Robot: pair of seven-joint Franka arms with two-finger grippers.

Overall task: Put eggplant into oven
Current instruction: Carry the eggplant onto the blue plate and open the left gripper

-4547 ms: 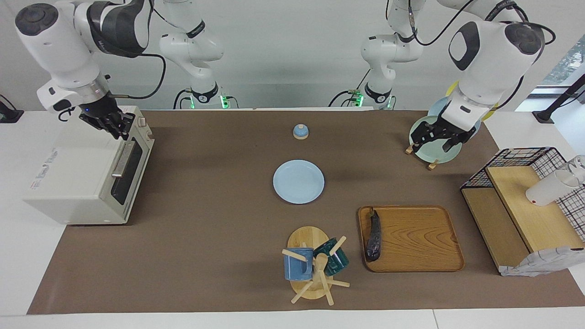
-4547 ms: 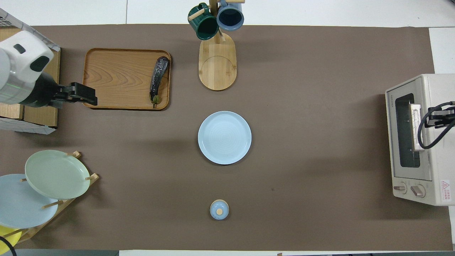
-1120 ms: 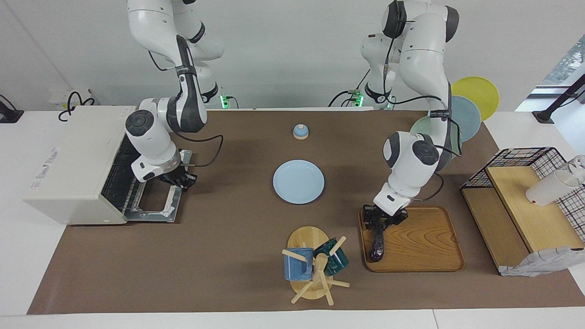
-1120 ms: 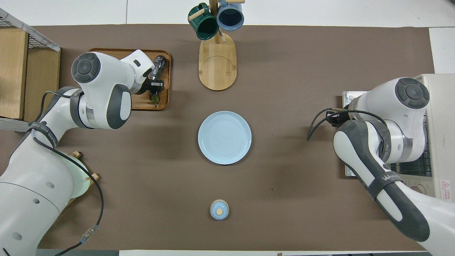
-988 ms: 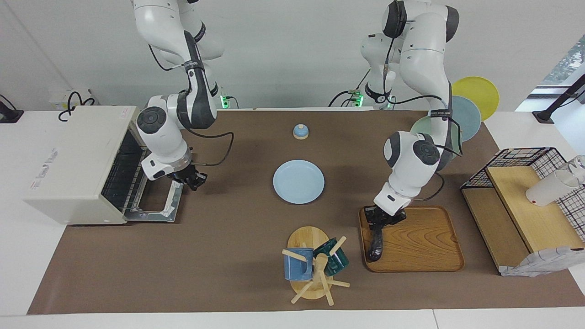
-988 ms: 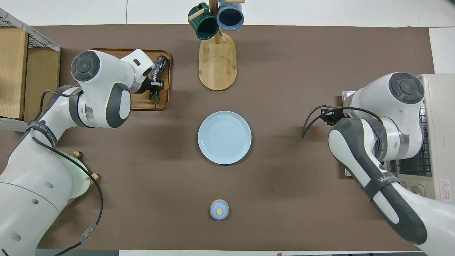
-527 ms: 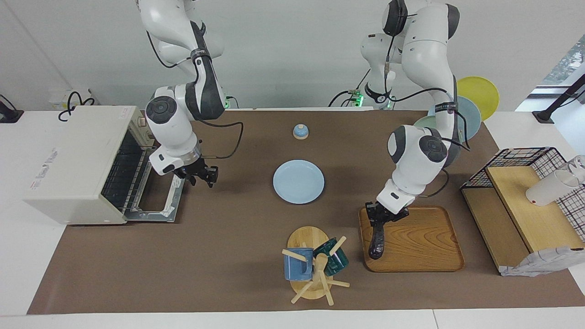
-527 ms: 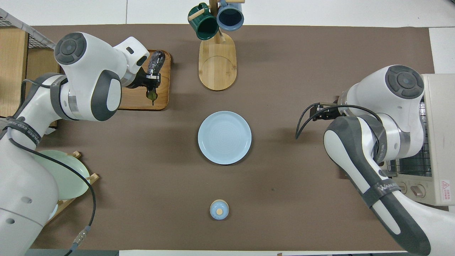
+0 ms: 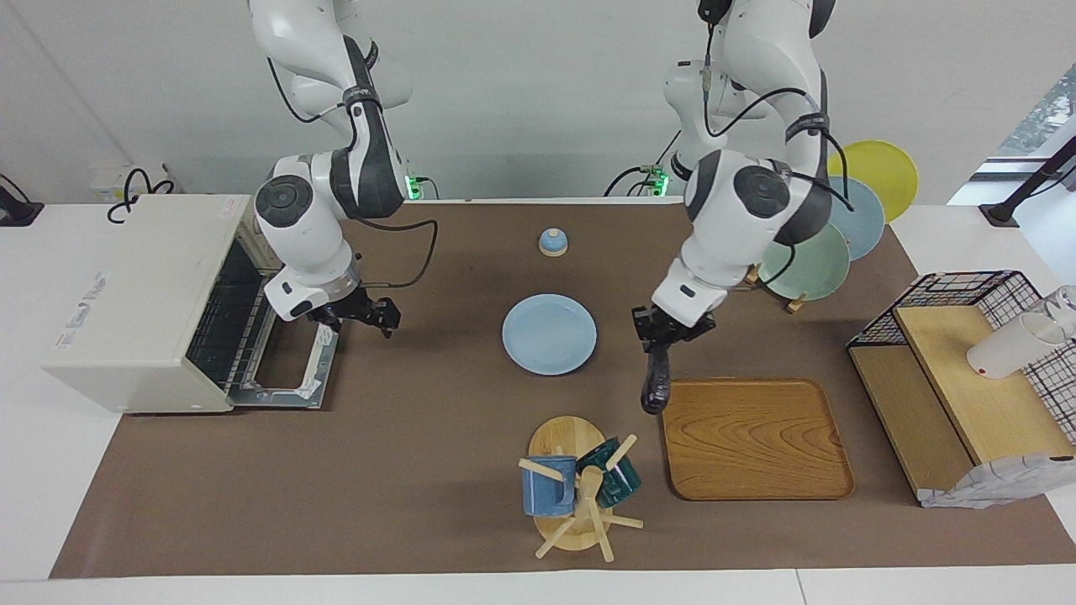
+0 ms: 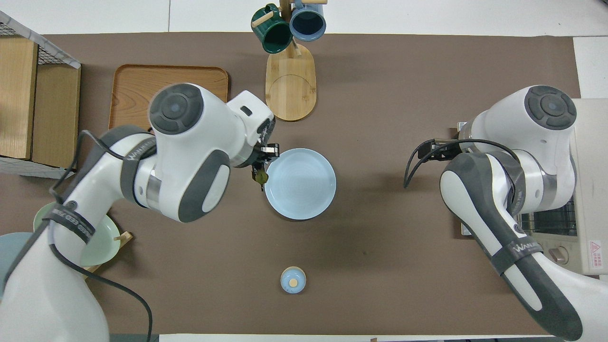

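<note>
My left gripper [image 9: 659, 339] is shut on the stem end of the dark eggplant [image 9: 653, 382]. The eggplant hangs nearly level in the air over the brown mat, between the light blue plate and the wooden tray. In the overhead view only its green stem tip [image 10: 260, 177] shows under the left wrist, at the plate's rim. The cream-white oven [image 9: 139, 302] stands at the right arm's end with its door [image 9: 290, 374] folded down flat and the wire rack [image 9: 223, 323] showing. My right gripper [image 9: 378, 314] hovers beside the open door's handle edge, holding nothing.
The light blue plate [image 9: 549, 334] lies mid-table. The bare wooden tray [image 9: 756, 437] and a mug tree [image 9: 580, 483] lie farther from the robots. A small blue lid [image 9: 552, 242], a plate rack [image 9: 811, 260] and a wire-and-wood shelf [image 9: 958, 378] are also here.
The left gripper has lifted the eggplant off the tray and carried it toward the blue plate. The right gripper has drawn back a little from the open oven door.
</note>
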